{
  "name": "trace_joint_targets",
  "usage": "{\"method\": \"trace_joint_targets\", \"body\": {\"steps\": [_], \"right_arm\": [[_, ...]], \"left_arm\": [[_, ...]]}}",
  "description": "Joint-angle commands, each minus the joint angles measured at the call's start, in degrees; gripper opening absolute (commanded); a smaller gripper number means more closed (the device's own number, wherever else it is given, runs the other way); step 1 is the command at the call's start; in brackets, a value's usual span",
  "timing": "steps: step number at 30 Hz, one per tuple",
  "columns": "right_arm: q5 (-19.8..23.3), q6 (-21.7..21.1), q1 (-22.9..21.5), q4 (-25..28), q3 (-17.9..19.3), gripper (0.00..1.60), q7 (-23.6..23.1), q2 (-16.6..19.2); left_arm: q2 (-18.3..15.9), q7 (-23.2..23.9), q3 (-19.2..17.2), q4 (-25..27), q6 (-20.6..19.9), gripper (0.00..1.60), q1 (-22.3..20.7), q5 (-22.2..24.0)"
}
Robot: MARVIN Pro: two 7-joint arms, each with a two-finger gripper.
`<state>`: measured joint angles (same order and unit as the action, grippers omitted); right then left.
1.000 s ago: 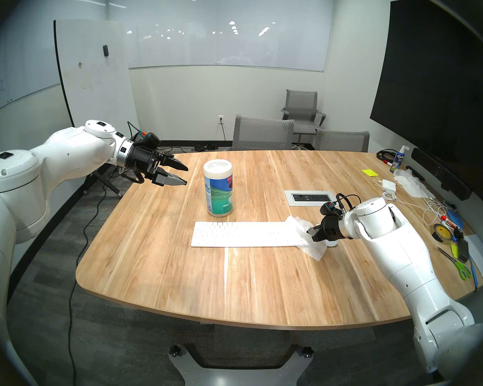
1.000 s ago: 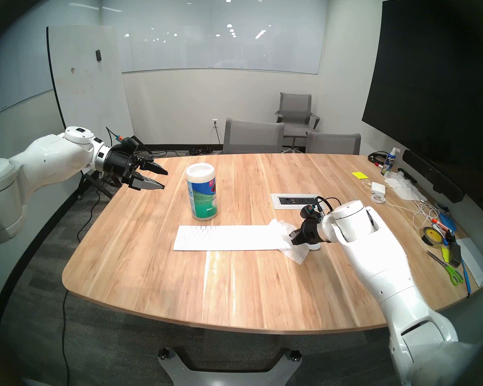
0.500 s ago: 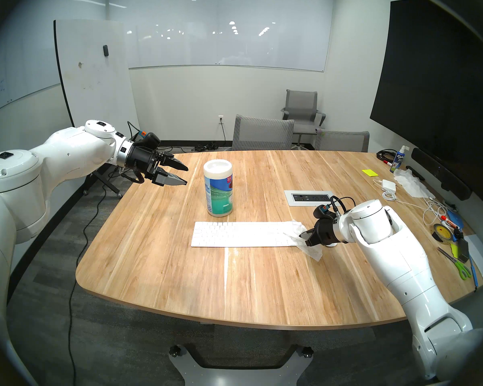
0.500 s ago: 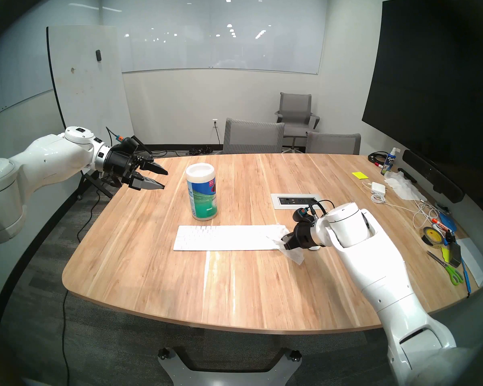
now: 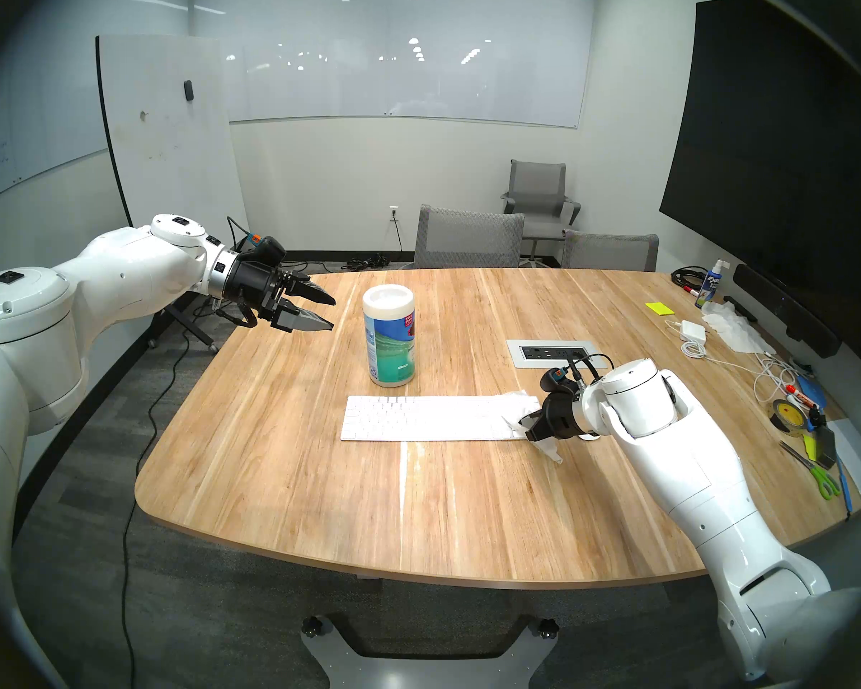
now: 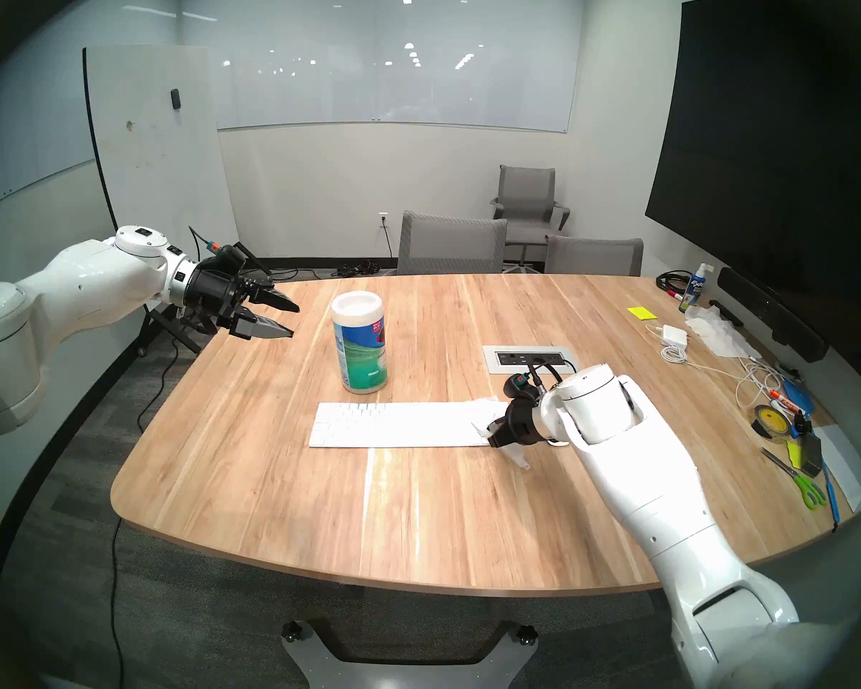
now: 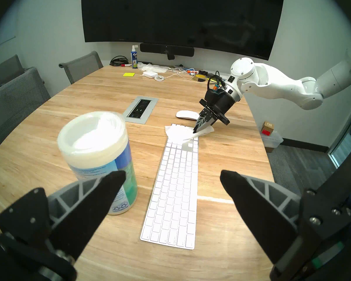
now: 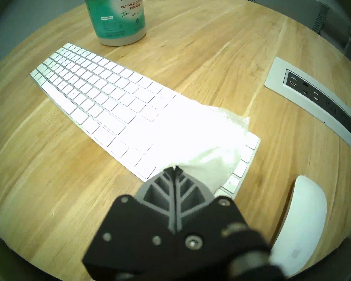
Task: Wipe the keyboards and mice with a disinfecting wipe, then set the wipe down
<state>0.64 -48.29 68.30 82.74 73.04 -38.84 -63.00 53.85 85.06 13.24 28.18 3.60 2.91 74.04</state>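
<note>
The long white keyboard lies across the middle of the wooden table. My right gripper is shut on a white disinfecting wipe and holds it down on the keyboard's right end; the right wrist view shows the shut fingertips, the wipe and the keys. The glossy white mouse sits just right of the keyboard, mostly hidden behind my wrist in the head views, clear in the left wrist view. My left gripper is open and empty, above the table's far left.
A wipes canister stands just behind the keyboard's left part. A power outlet panel is set into the table behind the keyboard's right end. Scissors, a tape roll, a charger and cables crowd the right edge. Chairs stand beyond.
My right gripper has slid left onto the keyboard's right end, dragging the wipe with it; less of the wipe trails on the table. The left arm has not moved.
</note>
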Motion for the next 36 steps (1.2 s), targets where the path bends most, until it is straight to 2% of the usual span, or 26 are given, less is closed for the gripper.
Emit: {"method": "trace_joint_targets", "body": {"steps": [1, 8, 22, 36], "right_arm": [[-0.4, 1.1, -3.4, -1.8, 0.2, 0.0, 1.2, -2.0], [-0.8, 1.5, -3.4, -2.2, 0.0, 0.0, 0.6, -1.6], [-1.1, 0.3, 0.0, 2.6, -0.5, 0.0, -2.0, 1.0], [-1.6, 0.5, 0.2, 1.8, -0.2, 0.0, -1.9, 1.0]], "left_arm": [[0.0, -0.1, -0.2, -0.1, -0.1, 1.6, -1.4, 0.5], [0.0, -0.1, -0.2, -0.1, -0.1, 1.6, -1.5, 0.6], [0.1, -0.1, 0.2, -0.2, 0.0, 1.6, -1.6, 0.8], [0.1, -0.1, 0.5, -0.2, 0.0, 1.6, -1.7, 1.2]]}}
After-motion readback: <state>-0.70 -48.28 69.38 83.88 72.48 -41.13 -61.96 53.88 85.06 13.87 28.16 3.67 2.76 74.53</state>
